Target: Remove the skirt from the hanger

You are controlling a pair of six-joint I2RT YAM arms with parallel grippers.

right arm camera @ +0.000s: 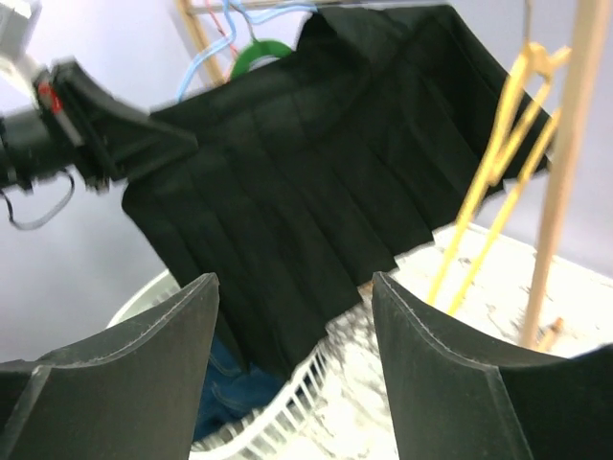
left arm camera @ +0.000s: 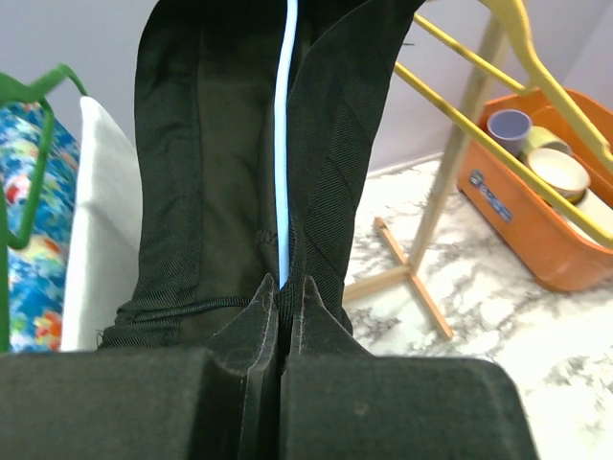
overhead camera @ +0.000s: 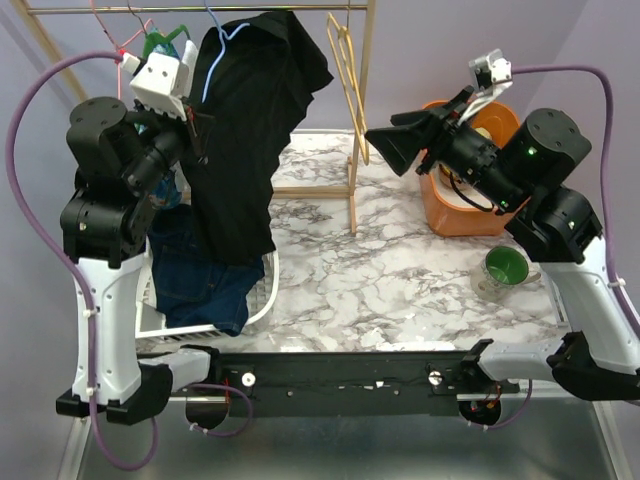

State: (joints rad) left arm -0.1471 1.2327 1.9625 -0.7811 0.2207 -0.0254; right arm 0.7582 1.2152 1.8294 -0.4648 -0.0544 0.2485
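The black skirt [overhead camera: 245, 130] hangs from the rail on the light-blue hanger [overhead camera: 212, 60] and drapes down over the basket. My left gripper [overhead camera: 200, 125] is at the skirt's left edge. In the left wrist view its jaws are shut [left arm camera: 284, 283] on a fold of the skirt [left arm camera: 211, 172], and the hanger's blue wire [left arm camera: 282, 144] runs up from between them. My right gripper [overhead camera: 385, 145] is open and empty, to the right of the skirt and apart from it. In its own view [right arm camera: 292, 283] it faces the skirt [right arm camera: 306, 163] and the hanger's hook [right arm camera: 206, 57].
A yellow hanger [overhead camera: 350, 80] hangs on the wooden rack [overhead camera: 355, 190], just right of the skirt. A white basket [overhead camera: 262, 300] holds a navy-blue garment [overhead camera: 200, 280]. An orange bin [overhead camera: 455, 210] and a green cup [overhead camera: 507, 268] stand at the right. A green hanger [overhead camera: 160, 45] is behind the left gripper.
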